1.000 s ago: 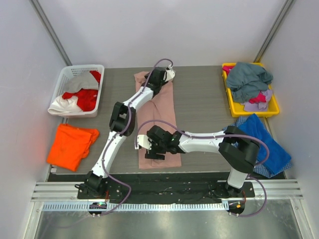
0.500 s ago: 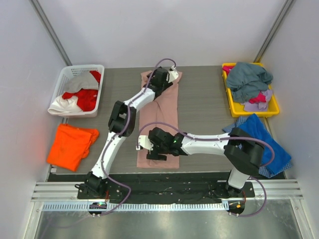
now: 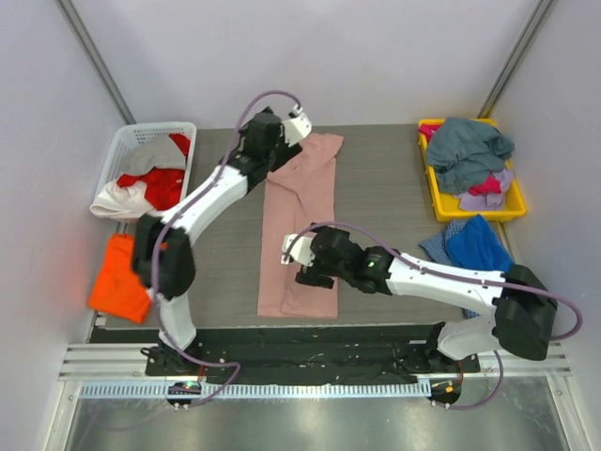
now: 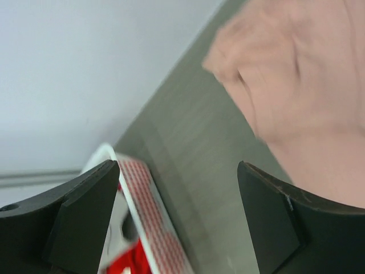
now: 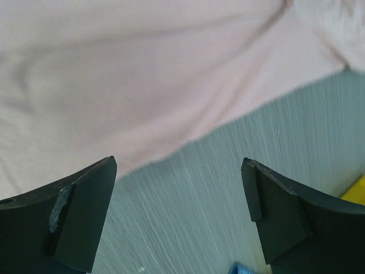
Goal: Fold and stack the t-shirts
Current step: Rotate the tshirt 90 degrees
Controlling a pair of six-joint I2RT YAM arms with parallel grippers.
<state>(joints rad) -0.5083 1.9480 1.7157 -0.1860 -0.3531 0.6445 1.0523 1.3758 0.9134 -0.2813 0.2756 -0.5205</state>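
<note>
Five shirt spots from the top: one dusty-pink t-shirt (image 3: pixel 299 225) folded into a long strip mid-tabletop (image 3: pixel 385 188), one orange shirt (image 3: pixel 115 282) at the left edge, one blue shirt (image 3: pixel 481 241) on the right, plus one white basket (image 3: pixel 155 127) and one yellow bin (image 3: pixel 516 199) holding more.
Left wrist: left claw (image 4: pixel 177 188) wide open, empty, pink corner just beside it.
Right wrist: right claw (image 5: pixel 179 194) wide open, empty, over the pink edge.

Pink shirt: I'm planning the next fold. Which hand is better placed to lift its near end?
Probably right. The right hand hovers open over the pink shirt's near half; the left hand is open at its far end, near the white basket.
</note>
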